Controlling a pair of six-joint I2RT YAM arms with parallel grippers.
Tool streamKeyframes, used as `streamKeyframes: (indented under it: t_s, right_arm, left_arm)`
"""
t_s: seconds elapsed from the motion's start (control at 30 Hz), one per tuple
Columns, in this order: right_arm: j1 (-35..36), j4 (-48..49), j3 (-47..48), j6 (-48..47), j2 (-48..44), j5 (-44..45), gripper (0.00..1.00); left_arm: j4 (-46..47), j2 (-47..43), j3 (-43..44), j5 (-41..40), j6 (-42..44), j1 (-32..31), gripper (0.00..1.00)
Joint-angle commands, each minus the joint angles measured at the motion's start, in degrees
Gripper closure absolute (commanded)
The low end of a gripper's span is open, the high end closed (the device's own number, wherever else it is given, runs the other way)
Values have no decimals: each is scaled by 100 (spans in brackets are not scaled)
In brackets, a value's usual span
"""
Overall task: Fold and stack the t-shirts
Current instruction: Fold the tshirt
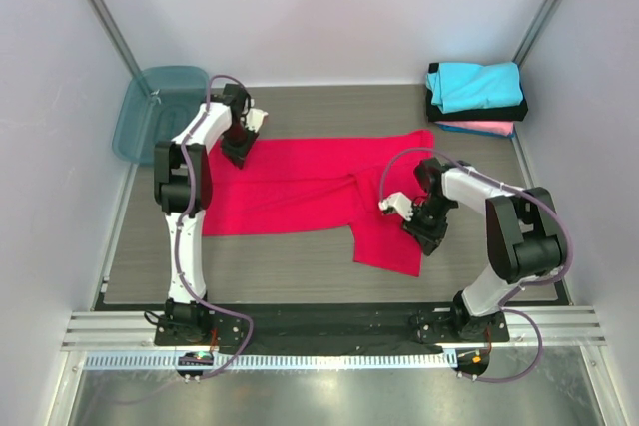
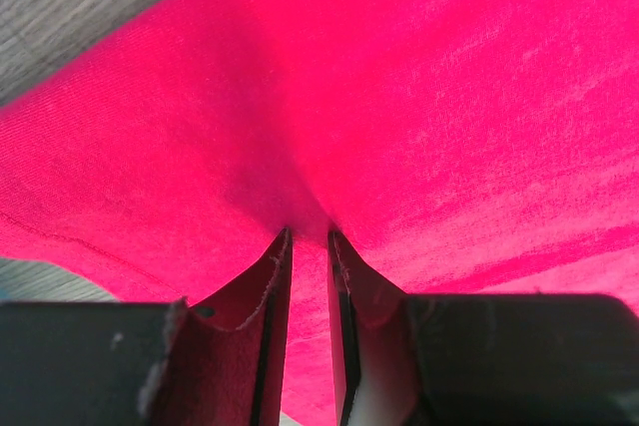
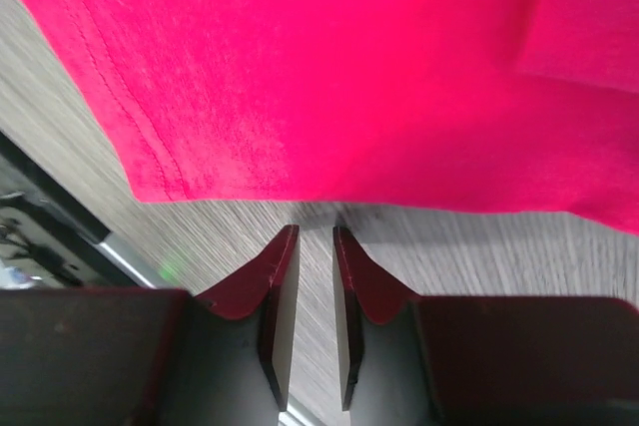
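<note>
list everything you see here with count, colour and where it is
spread t-shirt: 1, bright red, flat across the middle of the table
cyan t-shirt: 1, cyan, folded, top of the stack in the far right corner
black t-shirt: 1, black, folded, under the cyan one
pink t-shirt: 1, pink, folded, under the black one
bin: 1, translucent teal, far left corner by the wall
table: 1, grey wood grain
left arm: 1, white and black, reaching to the red shirt's far left part
right arm: 1, white and black, at the shirt's near right part
left pincer: 1, dark, pinching the red cloth
right pincer: 1, dark, empty, over bare table beside the shirt's edge
</note>
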Motion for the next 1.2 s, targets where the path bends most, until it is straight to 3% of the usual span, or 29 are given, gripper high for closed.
streamKeyframes:
  t_s: [0.0, 0.3, 0.8, 1.17]
  right_arm:
    - [227, 440, -384, 58, -143, 789, 75]
    - [262, -114, 248, -143, -1217, 394, 76]
    - [561, 624, 416, -64, 127, 24, 77]
    - [640, 510, -446, -460, -303, 358, 77]
  left_arm:
    - [193, 162, 89, 81, -82, 39, 78]
    - [193, 91, 36, 187, -143, 39, 78]
    - [184, 162, 89, 38, -143, 30, 78]
    - [211, 364, 326, -59, -91, 39, 78]
